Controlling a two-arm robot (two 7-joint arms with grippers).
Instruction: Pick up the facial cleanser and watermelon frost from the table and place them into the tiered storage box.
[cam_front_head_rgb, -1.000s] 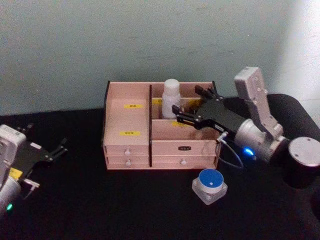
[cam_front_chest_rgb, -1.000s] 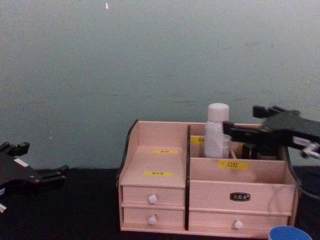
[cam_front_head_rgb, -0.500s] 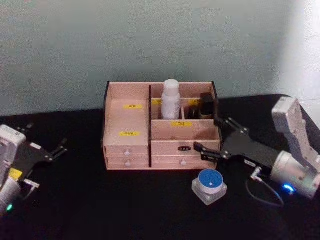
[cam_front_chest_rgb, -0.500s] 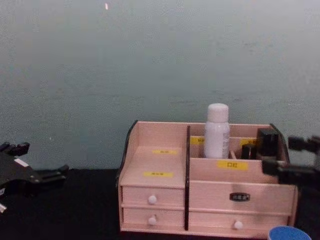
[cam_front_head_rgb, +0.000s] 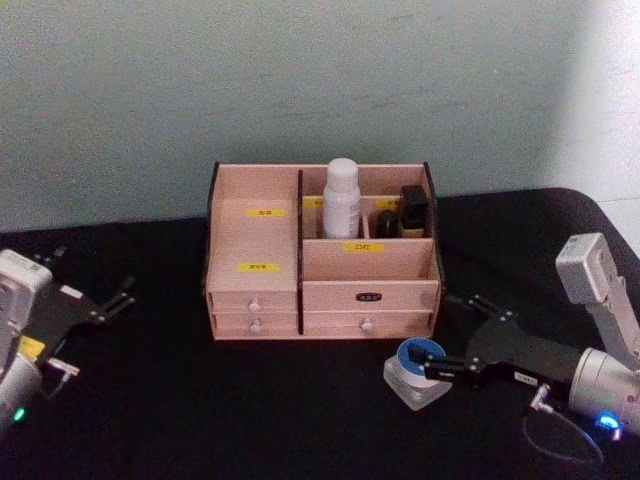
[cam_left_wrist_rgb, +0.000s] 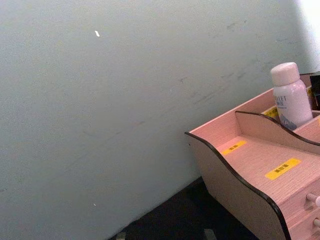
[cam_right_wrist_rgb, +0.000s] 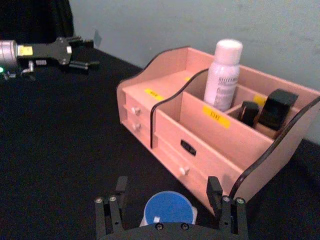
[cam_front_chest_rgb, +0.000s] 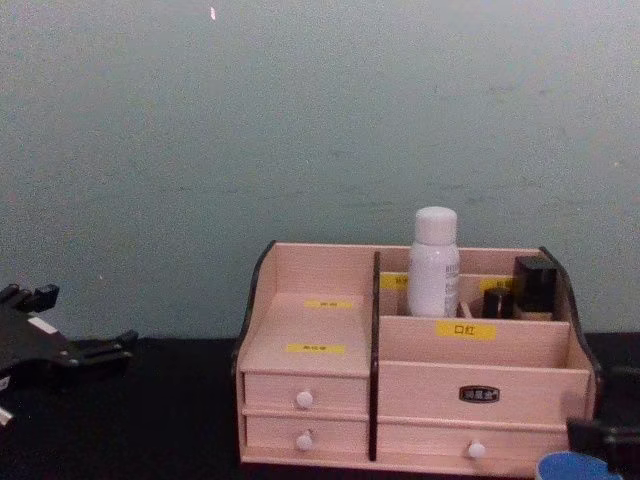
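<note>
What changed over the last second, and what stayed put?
The right gripper pulled back from above the tiered storage box and moved lower, still well above the table, open fingers now either side of the watermelon frost, which has not moved. The facial cleanser stays upright in the box; the left gripper stays parked at the left.

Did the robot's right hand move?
Yes. The right gripper dropped from over the box to well above the table in front of it, jaws open at the jar.
</note>
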